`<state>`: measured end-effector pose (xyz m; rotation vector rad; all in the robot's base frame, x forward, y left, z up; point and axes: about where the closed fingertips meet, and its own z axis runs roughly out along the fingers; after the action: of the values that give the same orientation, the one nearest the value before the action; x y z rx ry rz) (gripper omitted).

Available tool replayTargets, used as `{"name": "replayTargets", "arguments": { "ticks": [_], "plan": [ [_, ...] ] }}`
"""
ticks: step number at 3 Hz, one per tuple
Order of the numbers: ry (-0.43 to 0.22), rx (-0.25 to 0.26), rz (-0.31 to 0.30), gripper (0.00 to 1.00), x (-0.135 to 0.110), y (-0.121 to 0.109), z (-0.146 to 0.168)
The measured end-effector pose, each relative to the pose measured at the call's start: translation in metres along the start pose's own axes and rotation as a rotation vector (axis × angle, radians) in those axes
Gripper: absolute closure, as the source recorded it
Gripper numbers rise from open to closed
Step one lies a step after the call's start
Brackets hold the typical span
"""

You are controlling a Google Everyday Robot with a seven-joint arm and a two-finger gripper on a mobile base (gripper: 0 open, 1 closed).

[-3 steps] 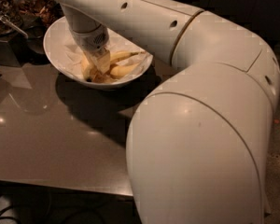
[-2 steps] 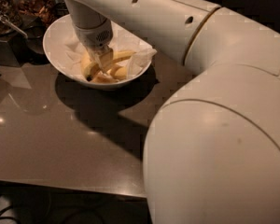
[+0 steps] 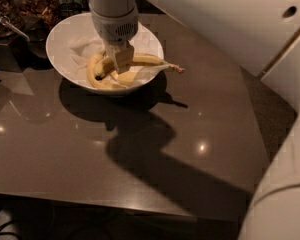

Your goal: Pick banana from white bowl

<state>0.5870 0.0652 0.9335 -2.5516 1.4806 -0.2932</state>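
The white bowl (image 3: 65, 31), lined with crumpled white paper, stands on the table at the upper left. My gripper (image 3: 121, 60) reaches down into it from the top of the camera view. Its fingers are shut on the long slender banana (image 3: 149, 60), near the banana's middle. The banana lies roughly level across the bowl, its thin stem (image 3: 174, 68) poking out over the right rim and its dark tip at the left. Shorter, plumper bananas (image 3: 101, 80) lie under it on the bowl's floor.
The bowl stands on a glossy dark table (image 3: 140, 149). Dark containers with food and a utensil (image 3: 15, 14) stand behind and left of the bowl. My white arm (image 3: 230, 19) fills the right and top of the view. The table's front edge runs along the bottom.
The gripper was pressed down among the bananas; now it holds the long banana slightly raised, stem over the right rim. My arm has swung aside, showing more of the table.
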Motion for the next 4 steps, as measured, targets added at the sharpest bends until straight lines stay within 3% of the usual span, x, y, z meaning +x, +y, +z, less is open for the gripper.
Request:
{"name": "replayTargets", "arguments": {
  "ticks": [2, 4],
  "plan": [
    [0.019, 0.046, 0.12, 1.0, -0.001, 0.026, -0.051],
    [0.005, 0.085, 0.269, 1.0, 0.002, 0.073, -0.072]
  ]
}}
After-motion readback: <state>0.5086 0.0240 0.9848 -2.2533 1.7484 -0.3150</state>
